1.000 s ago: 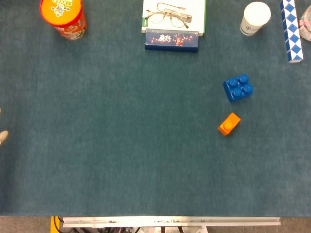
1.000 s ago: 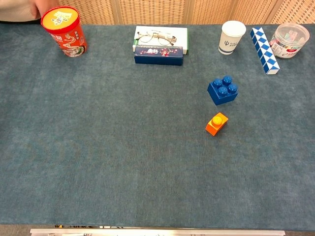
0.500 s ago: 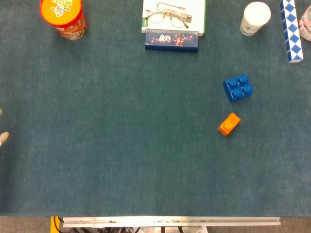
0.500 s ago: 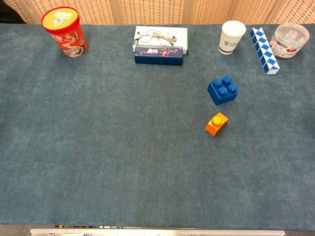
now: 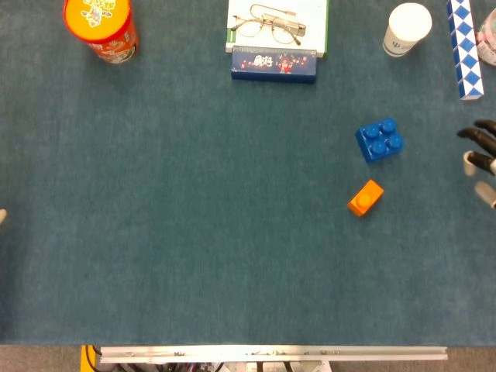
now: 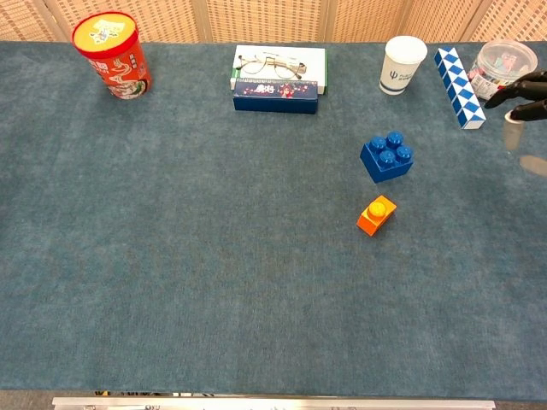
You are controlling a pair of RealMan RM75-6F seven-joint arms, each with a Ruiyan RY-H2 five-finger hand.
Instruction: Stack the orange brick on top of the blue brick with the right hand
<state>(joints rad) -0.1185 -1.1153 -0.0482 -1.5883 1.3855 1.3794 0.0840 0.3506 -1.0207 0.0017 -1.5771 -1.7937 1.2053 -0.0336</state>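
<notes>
Now the right hand has entered at the right edge, fingers apart, empty; the orange brick lies at its eight o'clock, well apart.

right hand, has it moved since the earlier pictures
Yes. The right hand has come into view at the right edge, reaching leftward toward the blue brick; earlier it was out of frame. The brick has not shifted.

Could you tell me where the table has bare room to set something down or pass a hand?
The whole near half, and the left side below the red canister, is bare cloth. The far edge is crowded: glasses on boxes, paper cup, checkered bar. The blue brick and orange brick occupy the right-centre.
</notes>
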